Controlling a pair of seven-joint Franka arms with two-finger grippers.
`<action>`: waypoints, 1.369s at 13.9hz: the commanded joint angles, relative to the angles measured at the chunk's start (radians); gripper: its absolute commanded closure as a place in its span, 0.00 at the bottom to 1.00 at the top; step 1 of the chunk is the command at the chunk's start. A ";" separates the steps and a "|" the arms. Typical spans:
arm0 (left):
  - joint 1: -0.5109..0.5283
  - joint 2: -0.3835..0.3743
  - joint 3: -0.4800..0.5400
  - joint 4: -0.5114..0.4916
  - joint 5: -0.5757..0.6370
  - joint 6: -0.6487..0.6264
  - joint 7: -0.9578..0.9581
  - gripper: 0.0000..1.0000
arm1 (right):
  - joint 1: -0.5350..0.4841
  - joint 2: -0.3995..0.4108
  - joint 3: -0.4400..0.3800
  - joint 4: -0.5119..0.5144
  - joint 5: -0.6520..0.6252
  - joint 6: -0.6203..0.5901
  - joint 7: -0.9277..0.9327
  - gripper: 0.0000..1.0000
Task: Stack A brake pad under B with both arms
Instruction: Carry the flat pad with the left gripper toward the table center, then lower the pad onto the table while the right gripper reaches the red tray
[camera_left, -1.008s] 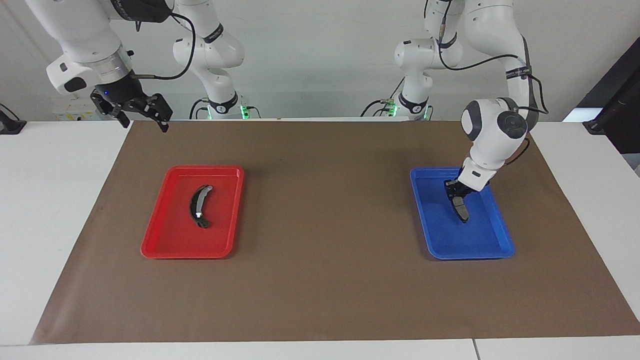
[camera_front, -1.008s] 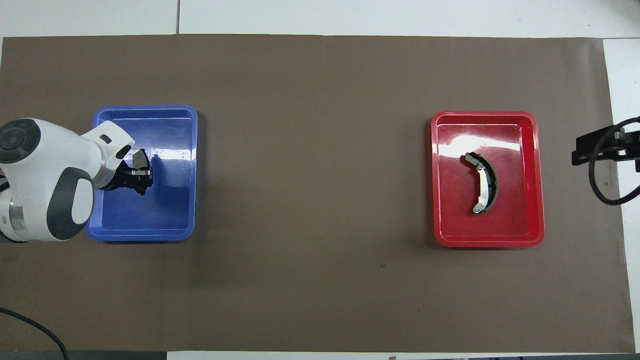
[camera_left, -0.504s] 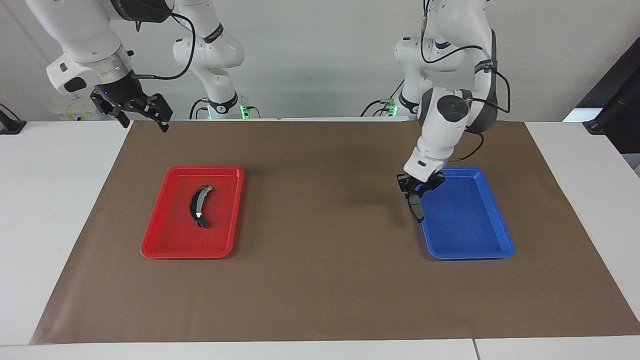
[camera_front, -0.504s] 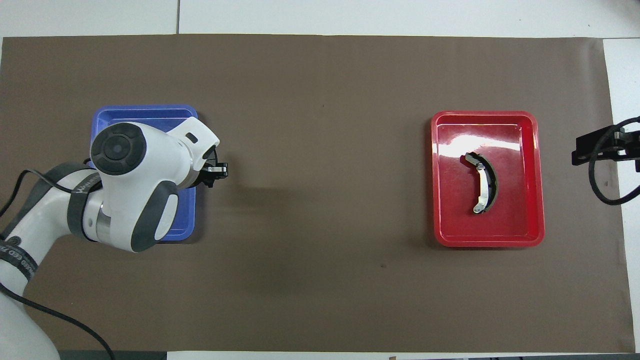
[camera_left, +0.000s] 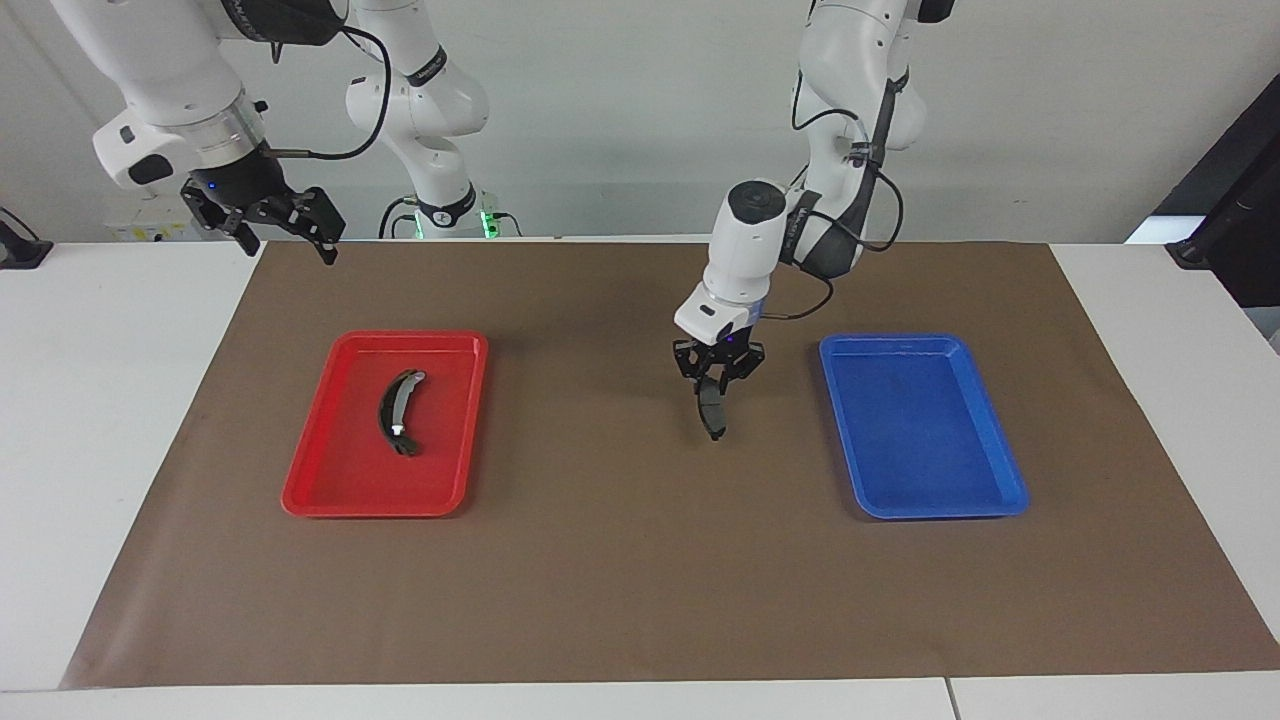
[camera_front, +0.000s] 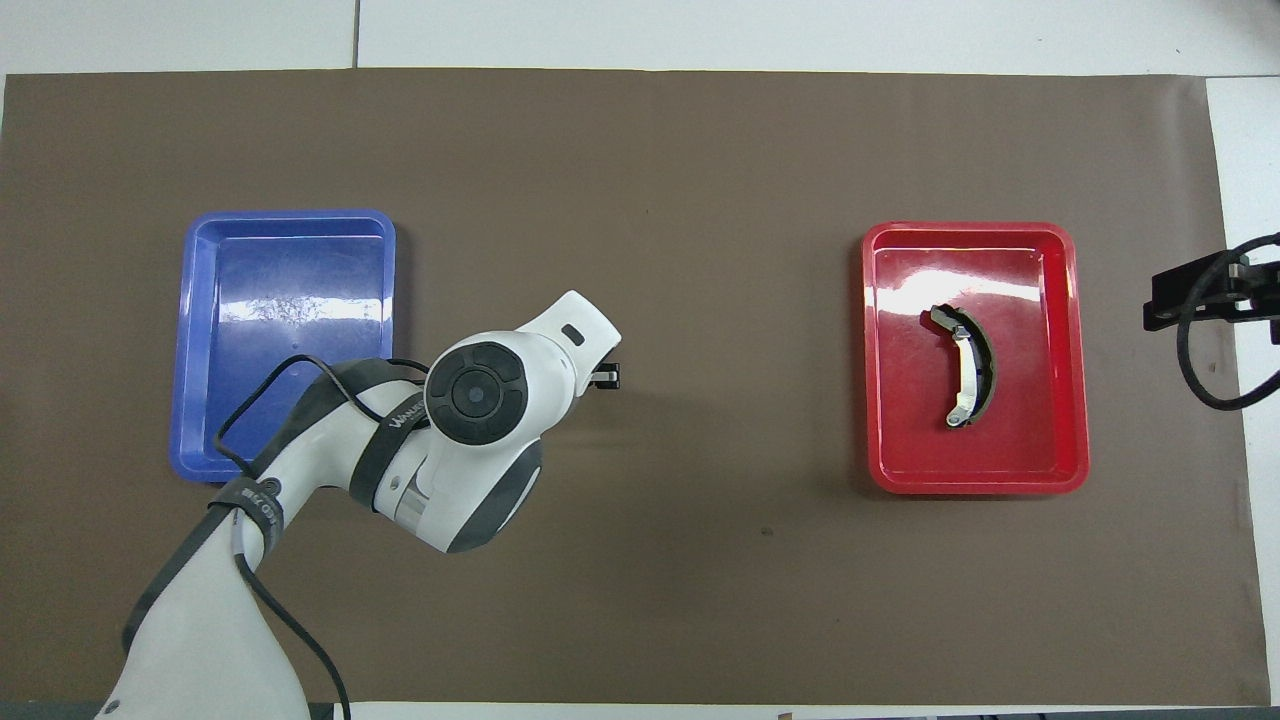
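Carrying the short dark-grey brake pad (camera_left: 711, 411) clamped in my left gripper (camera_left: 716, 380) over the brown mat (camera_left: 620, 560) mid-table; black crescent shoe (camera_left: 397, 412) untouched in the red tray (camera_left: 330, 490), right gripper (camera_left: 268, 222) open, waiting.

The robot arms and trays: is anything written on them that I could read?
Dark band on the left arm: white lettering, too blurred to read.
Second band lower on that arm: white letters, also unreadable.
Red tray, blue tray and brown mat: no writing visible.
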 joint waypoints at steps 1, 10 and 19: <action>-0.035 0.068 0.014 0.051 -0.007 0.059 -0.015 0.96 | -0.012 -0.004 0.006 -0.007 -0.002 0.009 -0.011 0.00; -0.055 0.103 0.011 0.052 -0.007 0.079 -0.013 0.74 | -0.012 -0.009 0.006 -0.019 -0.002 0.010 -0.009 0.00; -0.009 -0.001 0.016 0.040 -0.009 0.024 -0.030 0.01 | -0.009 -0.033 0.006 -0.095 0.001 0.117 -0.009 0.00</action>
